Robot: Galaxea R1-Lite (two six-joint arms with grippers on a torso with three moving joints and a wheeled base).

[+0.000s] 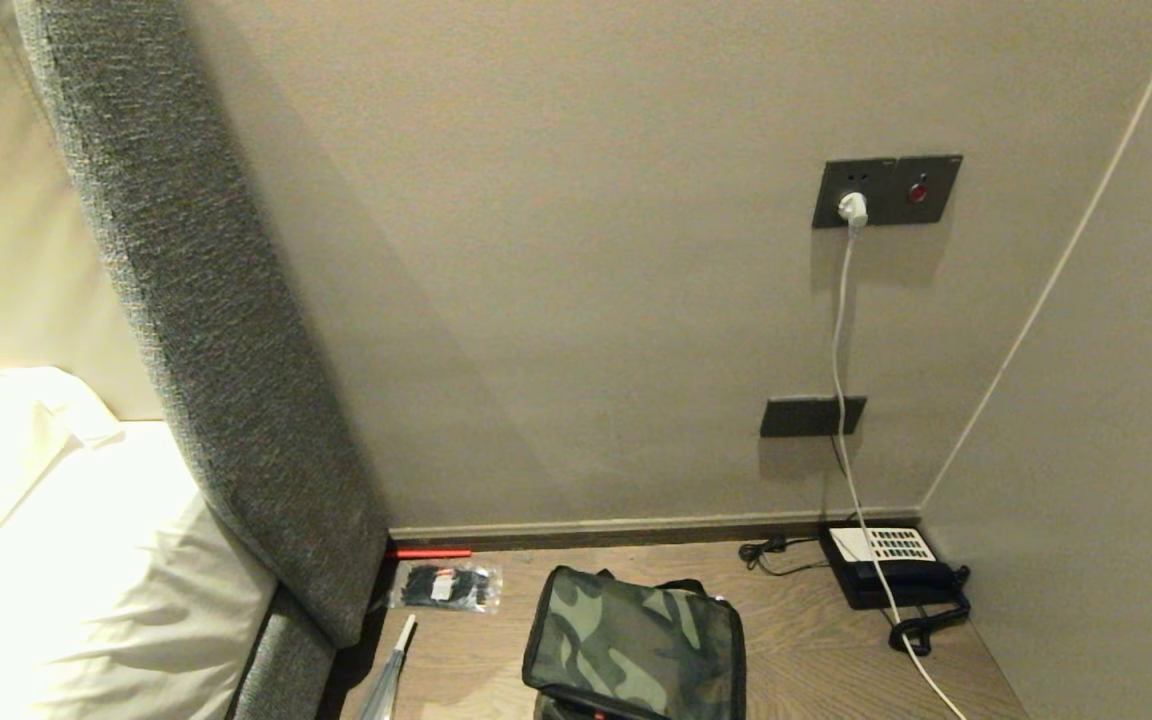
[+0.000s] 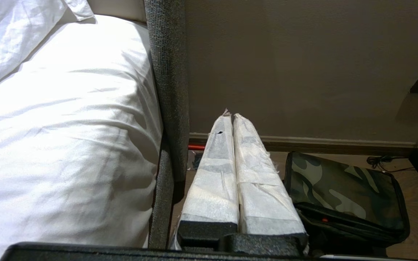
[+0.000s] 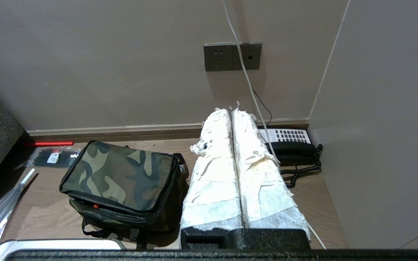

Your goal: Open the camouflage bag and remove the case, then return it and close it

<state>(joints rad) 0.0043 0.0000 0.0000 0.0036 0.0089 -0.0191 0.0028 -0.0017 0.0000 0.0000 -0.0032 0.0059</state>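
Your left gripper (image 2: 232, 117) has its white-wrapped fingers (image 2: 216, 170) pressed together on nothing; your right gripper (image 3: 232, 110) is the same, jaws together and empty. The camouflage bag (image 3: 122, 174) sits on the wooden floor (image 3: 314, 203) between the two pairs of jaws, lower than both and touched by neither, its lid down. Beyond the right jaws lies the black telephone (image 3: 290, 143), against the corner. Beyond the left jaws are the grey headboard (image 2: 167, 72) and the white bedding (image 2: 67, 127).
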